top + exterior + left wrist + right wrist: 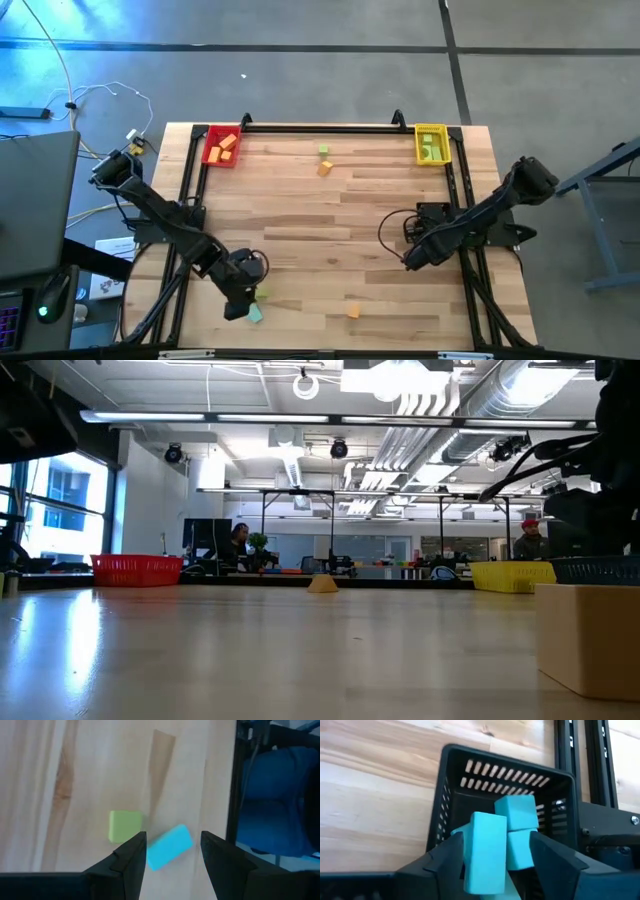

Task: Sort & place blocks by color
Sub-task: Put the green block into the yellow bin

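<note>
My left gripper (240, 303) (172, 847) is open near the table's near-left corner. Its fingers stand on either side of a teal block (170, 847) (256, 315) that lies flat on the wood, with a light green cube (124, 826) (262, 294) just beside it. My right gripper (408, 262) (495, 845) is right of centre, opening around a teal bar (485, 852). It faces a black slatted basket (455, 785) holding more teal blocks (517, 812). Loose blocks lie on the table: green (324, 150), orange (325, 168) and orange (352, 312). My right gripper is letting go of the teal bar between the two fingers. The bar stands on end in the basket. Whether the far finger (545, 855) meets the bar or a second teal piece (520, 850) I cannot tell.
A red tray (208, 150) (135, 570) with orange blocks sits at the far left corner. A yellow tray (443, 145) (512, 575) with green blocks sits at the far right. Black frame rails (320, 127) run along the table's far and side edges. The wood between the arms has a few loose blocks on it.
</note>
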Robot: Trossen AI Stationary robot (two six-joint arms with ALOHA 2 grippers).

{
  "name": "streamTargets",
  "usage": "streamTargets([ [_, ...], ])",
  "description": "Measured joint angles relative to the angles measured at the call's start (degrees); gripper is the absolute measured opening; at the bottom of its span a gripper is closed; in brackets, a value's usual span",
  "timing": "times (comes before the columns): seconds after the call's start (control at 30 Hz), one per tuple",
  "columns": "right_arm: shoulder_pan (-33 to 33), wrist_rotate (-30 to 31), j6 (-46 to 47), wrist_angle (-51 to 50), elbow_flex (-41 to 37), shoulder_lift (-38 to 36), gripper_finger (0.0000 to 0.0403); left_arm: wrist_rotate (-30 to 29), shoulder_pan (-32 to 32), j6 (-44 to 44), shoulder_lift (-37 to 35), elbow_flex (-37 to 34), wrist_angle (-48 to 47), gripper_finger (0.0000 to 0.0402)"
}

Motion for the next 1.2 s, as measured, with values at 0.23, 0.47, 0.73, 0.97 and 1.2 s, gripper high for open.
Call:
streamTargets([
  [0.23,0.01,5.50,-0.46,-1.89,3.16,0.02,0.0219,-3.85,-2.07,-0.43,0.44,0.00,0.24,0.0175],
  [0.47,0.01,9.41,-3.76,-3.68,7.02,0.02,0.0208,-6.59,-2.97,0.96,3.62,-0.02,-0.97,0.0175],
  [0.73,0.01,12.38,-5.01,-3.64,8.04,0.04,0.0208,-6.57,-2.90,1.10,8.83,-0.01,-1.06,0.0175],
  [0.97,0.01,12.38,-5.01,-3.66,8.04,0.04,0.0208,-7.30,-2.86,1.11,10.54,0.02,0.00,0.0175],
  [1.2,0.01,12.27,-5.03,-3.62,8.02,0.04,0.0208,-7.84,-2.40,1.12,11.55,0.00,-0.13,0.0175],
])
